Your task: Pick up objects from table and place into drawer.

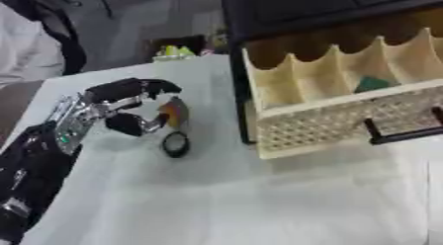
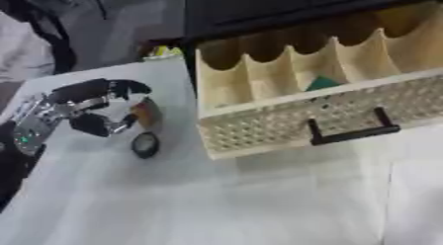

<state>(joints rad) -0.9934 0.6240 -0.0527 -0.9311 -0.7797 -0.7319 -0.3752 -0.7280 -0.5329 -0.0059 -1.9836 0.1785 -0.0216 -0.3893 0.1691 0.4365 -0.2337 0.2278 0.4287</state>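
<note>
Orange-brown object (image 1: 176, 112) at left hand (image 1: 121, 105) fingers; black round object (image 1: 176, 143) just below; drawer (image 2: 294, 121) open.

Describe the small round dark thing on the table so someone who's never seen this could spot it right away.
Start at the open cream drawer with the lattice front, then look left across the white table. Below the robot's left hand, which reaches toward an orange-brown object, lies a small round black disc. It lies flat and unheld.

left arm: enters from lower left | left hand (image 1: 121, 103): fingers and thumb curled, above the table
</note>
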